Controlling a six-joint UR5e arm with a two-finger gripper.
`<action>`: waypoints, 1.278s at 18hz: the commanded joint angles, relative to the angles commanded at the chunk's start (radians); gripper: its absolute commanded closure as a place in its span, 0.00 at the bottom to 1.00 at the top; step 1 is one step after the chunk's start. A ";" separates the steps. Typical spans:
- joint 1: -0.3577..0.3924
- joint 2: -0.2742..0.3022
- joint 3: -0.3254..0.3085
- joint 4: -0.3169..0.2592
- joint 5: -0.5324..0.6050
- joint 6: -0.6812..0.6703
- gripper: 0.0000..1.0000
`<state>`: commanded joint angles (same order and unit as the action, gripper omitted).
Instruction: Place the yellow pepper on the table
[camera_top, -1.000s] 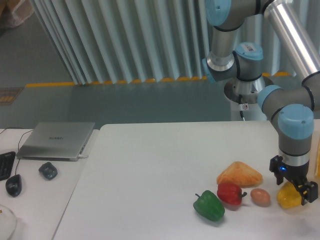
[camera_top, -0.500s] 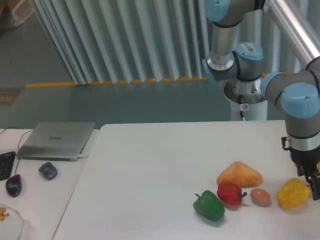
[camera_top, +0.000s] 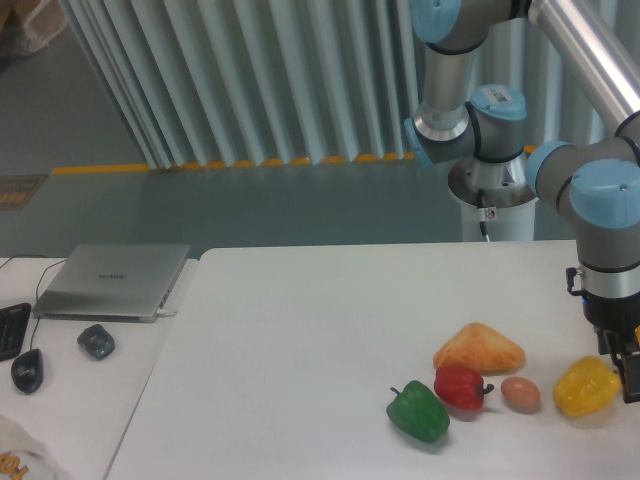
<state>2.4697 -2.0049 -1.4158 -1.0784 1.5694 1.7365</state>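
The green pepper (camera_top: 418, 411) lies nearest the camera, far out to the side of the gripper (camera_top: 627, 372). Next along the row toward the gripper come the red pepper (camera_top: 461, 387) and the small tan egg-like ball (camera_top: 520, 393), close together.

Then the yellow pepper (camera_top: 587, 387). It rests on the table (camera_top: 300, 340), just beside the gripper and on its row side, with the fingers at the frame's right edge. Only 1 dark finger shows clearly and the rest is cut off, so I cannot tell whether the jaws are spread or closed. Nothing appears to be held between them, and the pepper looks free of the grip, with the fingers well above it.

So the placing looks done, and the retreat carries little risk. If the gripper swings sideways toward the row now, it should pass above the pepper. A lobed, rounded, glossy pepper would roll readily if bumped, most likely into the egg-like ball and then the red pepper.

Behind the row, farther from the camera than the gripper, sits the orange-yellow wedge (camera_top: 479, 349), clear of any likely path. Beyond that, only bare tabletop and the arm's base.
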 joint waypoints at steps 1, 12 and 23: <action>-0.002 -0.002 0.000 0.002 -0.002 -0.003 0.00; 0.049 0.049 -0.080 0.011 0.003 -0.005 0.00; 0.149 0.110 -0.120 -0.029 0.055 0.009 0.00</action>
<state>2.6185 -1.8945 -1.5355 -1.1075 1.6245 1.7457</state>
